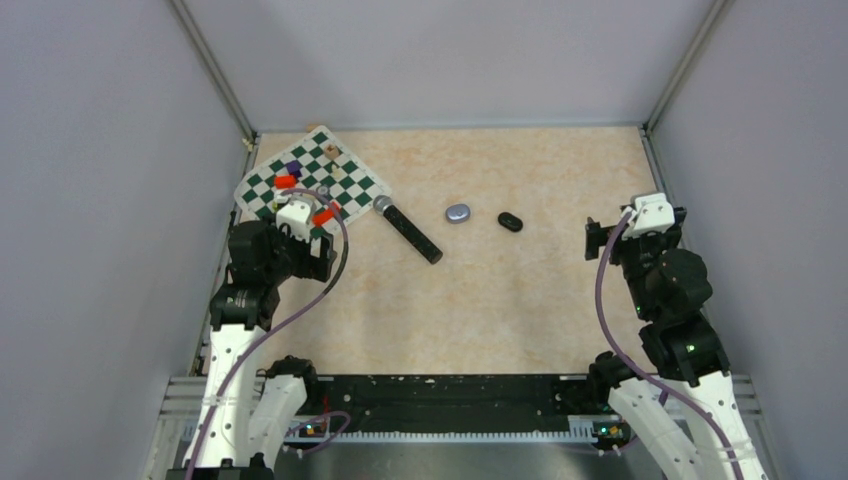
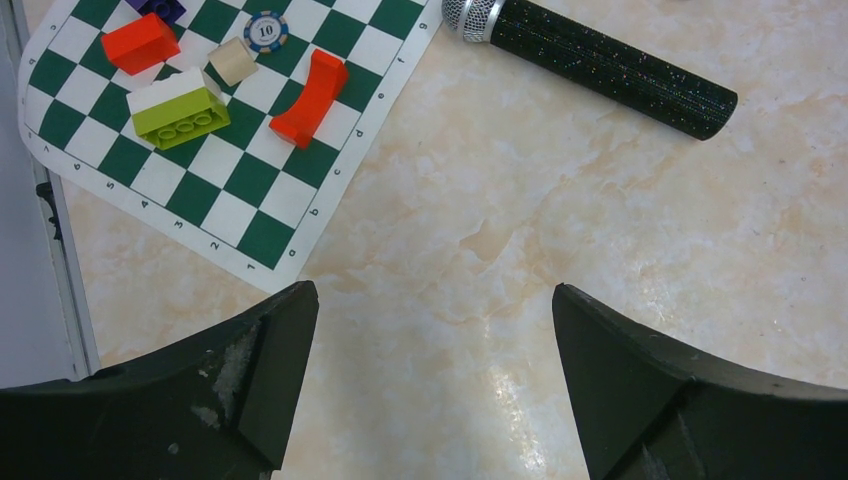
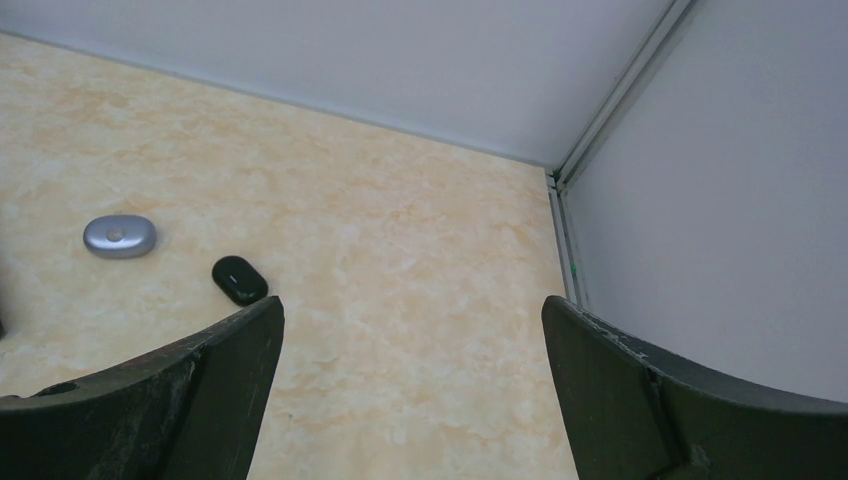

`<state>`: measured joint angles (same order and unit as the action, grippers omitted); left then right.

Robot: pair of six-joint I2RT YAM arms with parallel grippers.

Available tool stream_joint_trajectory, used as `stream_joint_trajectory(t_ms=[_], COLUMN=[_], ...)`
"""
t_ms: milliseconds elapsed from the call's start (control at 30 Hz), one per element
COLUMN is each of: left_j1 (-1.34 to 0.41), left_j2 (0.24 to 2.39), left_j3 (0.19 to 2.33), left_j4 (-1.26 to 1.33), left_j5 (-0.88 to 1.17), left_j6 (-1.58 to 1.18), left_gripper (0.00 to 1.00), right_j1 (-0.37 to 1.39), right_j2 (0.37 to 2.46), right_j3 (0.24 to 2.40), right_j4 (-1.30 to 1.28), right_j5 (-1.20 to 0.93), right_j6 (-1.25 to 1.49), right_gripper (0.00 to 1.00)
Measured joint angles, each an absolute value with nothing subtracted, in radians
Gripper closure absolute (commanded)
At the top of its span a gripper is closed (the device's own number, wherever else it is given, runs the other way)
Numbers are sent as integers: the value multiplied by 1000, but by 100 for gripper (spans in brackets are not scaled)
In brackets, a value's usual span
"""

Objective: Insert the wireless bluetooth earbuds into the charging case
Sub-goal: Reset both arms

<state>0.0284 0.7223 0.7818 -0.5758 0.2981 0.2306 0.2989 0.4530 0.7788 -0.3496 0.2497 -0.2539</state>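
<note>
Grippers: left gripper (image 2: 435, 300) and right gripper (image 3: 412, 310), both spread wide, nothing held. Pale oval case (image 1: 458, 212) and black oval case (image 1: 510, 221) are laid near each other, not touching, mid-frame on the table (image 1: 500, 300); earbuds cannot be made out. Microphone (image 1: 407, 229) is laid just left; chessboard (image 1: 352, 180) with toy blocks (image 2: 180, 110), upper left.

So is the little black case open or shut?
Shut. The black charging case lies flat as one smooth oval, with no lid raised in the right wrist or top view.
</note>
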Motion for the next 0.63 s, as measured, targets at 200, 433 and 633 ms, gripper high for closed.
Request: stream_joint_trajectory(t_ms=[200,433,633], left_j1=[28,28,28], left_j2=[722,723,723], left_j3=[781,781,781], left_j4=[-575,-576,-575], left_j5=[298,298,298], left_j6=[231,231,231], left_gripper=[8,8,8], right_j1=[302,306,306], right_j2=[453,453,455], right_j3=[779,779,779], right_j4=[-344,-344,-343], right_j5=[253,266,269], right_j6=[-254,-254,-254], right_gripper=[1,1,1])
